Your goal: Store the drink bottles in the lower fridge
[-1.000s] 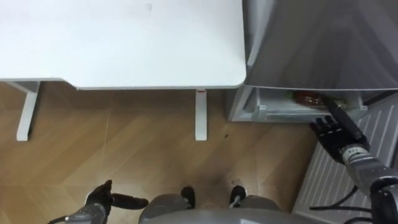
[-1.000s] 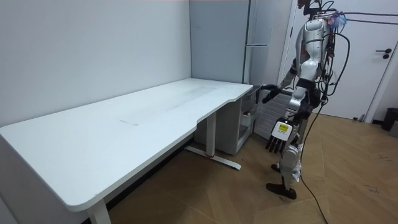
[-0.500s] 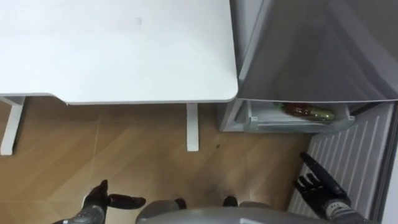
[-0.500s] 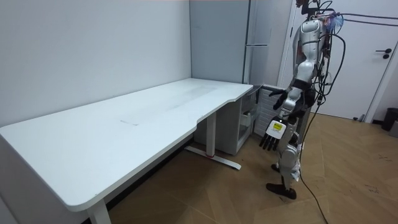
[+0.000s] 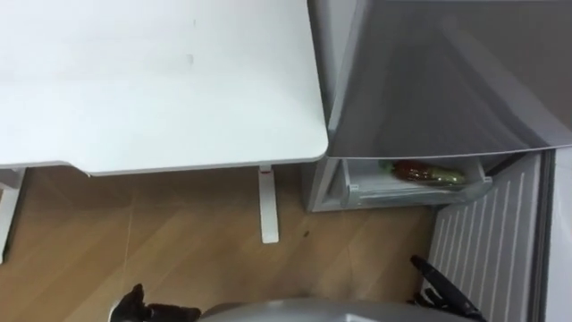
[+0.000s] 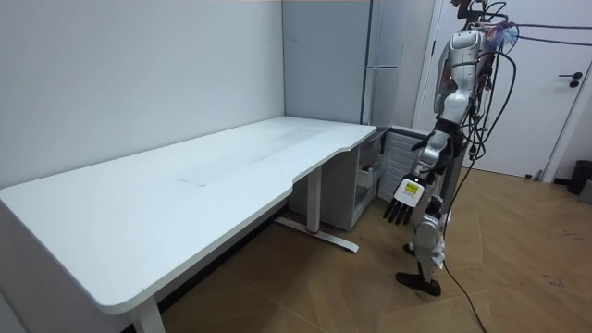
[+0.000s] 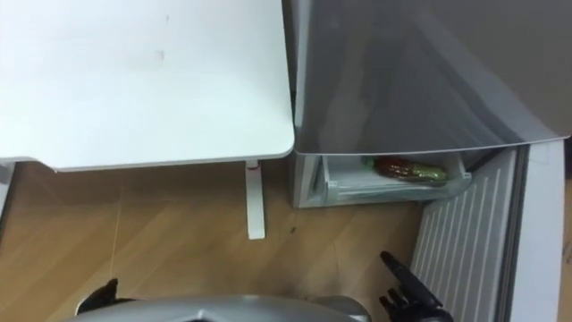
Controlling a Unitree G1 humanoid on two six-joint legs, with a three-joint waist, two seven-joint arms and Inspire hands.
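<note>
A couple of drink bottles (image 5: 422,172) lie in the open lower fridge compartment (image 5: 357,190), one red-brown and one green, seen again as bottles (image 7: 407,168) in the right eye view. The grey fridge (image 5: 447,80) stands to the right of the white table (image 5: 152,80). My right hand (image 5: 444,288) is low at the bottom right, well short of the compartment, open and holding nothing. My left hand (image 5: 134,309) hangs at the bottom left over the floor, fingers relaxed. In the room view I stand upright facing the fridge (image 6: 324,55), left hand (image 6: 400,199) hanging, right hand (image 6: 419,150) at waist height.
The lower fridge door (image 5: 490,241) stands swung open on the right, its ribbed white inside facing me. A white table leg (image 5: 266,204) stands left of the fridge. Wooden floor (image 5: 179,241) lies between me and the table.
My right hand has drawn back from the lower compartment towards my body and sunk to the picture's bottom edge. The whole picture has shifted, so the camera moved.
</note>
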